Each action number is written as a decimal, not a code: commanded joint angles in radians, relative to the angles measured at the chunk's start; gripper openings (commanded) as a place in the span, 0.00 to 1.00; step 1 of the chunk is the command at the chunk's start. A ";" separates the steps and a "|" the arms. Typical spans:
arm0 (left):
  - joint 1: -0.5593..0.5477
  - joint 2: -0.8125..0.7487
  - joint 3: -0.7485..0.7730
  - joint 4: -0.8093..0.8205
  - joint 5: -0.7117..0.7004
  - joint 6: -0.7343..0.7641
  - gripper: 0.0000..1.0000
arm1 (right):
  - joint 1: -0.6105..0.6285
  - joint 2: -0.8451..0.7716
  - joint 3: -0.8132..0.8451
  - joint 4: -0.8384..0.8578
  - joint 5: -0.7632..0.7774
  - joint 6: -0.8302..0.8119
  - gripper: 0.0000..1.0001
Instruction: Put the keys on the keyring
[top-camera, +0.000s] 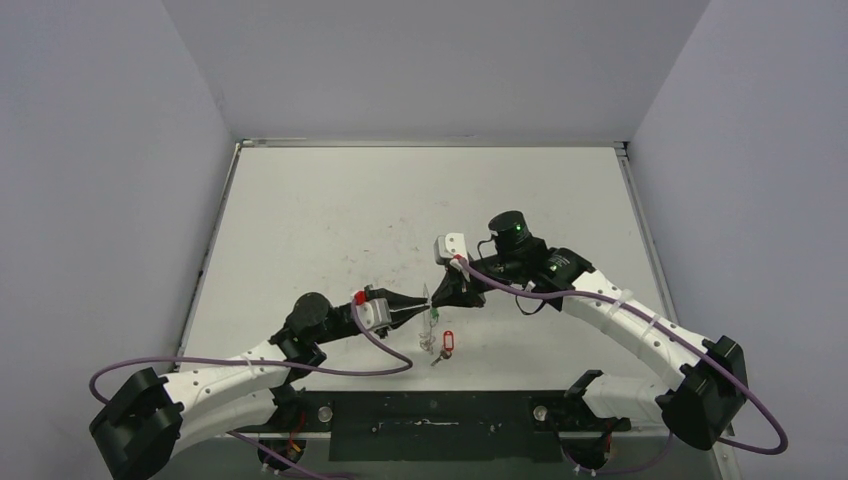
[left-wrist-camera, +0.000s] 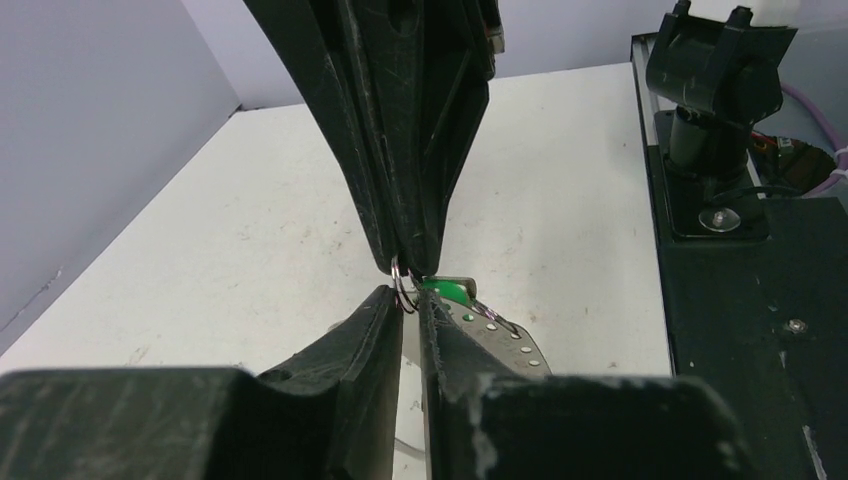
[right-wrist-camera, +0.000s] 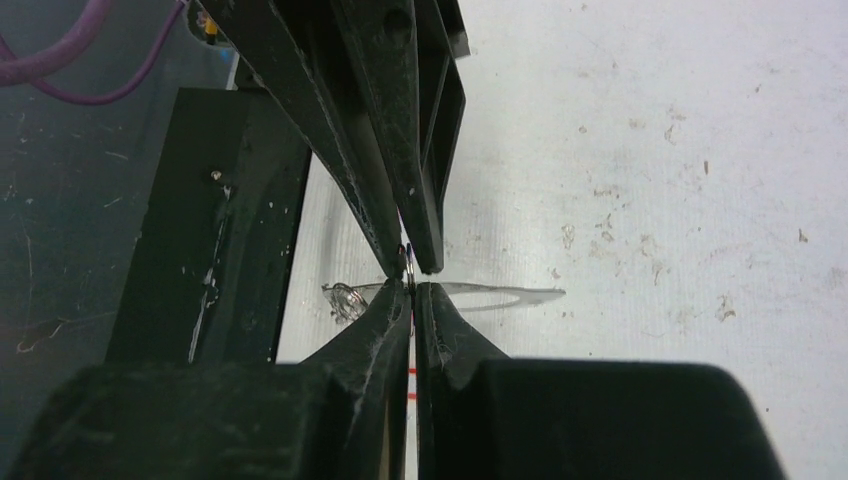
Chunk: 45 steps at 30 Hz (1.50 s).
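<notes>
My left gripper (top-camera: 422, 312) and right gripper (top-camera: 438, 298) meet tip to tip above the table's near middle. The right one is shut on the thin silvery keyring (left-wrist-camera: 403, 280), which stands between the two pairs of fingertips. In the left wrist view my left gripper (left-wrist-camera: 408, 298) is opening to let go of the wire. The right wrist view shows my right gripper (right-wrist-camera: 411, 284) shut on the keyring (right-wrist-camera: 408, 258). The green-tagged key (left-wrist-camera: 505, 345), its tag (left-wrist-camera: 445, 291) at the tips, hangs by the ring, with wire running to its head. The red-tagged key (top-camera: 446, 343) lies on the table just below.
The black base plate (top-camera: 440, 420) runs along the near edge, with the right arm's mount (left-wrist-camera: 710, 120) on it. A pale long loop shape (right-wrist-camera: 500, 297) shows on the white table (top-camera: 400, 220) under the tips; whether it is wire or shadow I cannot tell. Grey walls close in three sides.
</notes>
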 joint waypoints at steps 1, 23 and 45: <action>-0.003 -0.062 0.012 0.021 -0.029 0.004 0.18 | 0.004 0.007 0.076 -0.090 0.039 -0.023 0.00; -0.004 -0.081 0.119 -0.253 -0.062 0.073 0.35 | 0.188 0.273 0.524 -0.596 0.513 0.047 0.00; -0.003 0.038 0.163 -0.201 -0.012 0.063 0.19 | 0.202 0.306 0.544 -0.586 0.490 0.083 0.00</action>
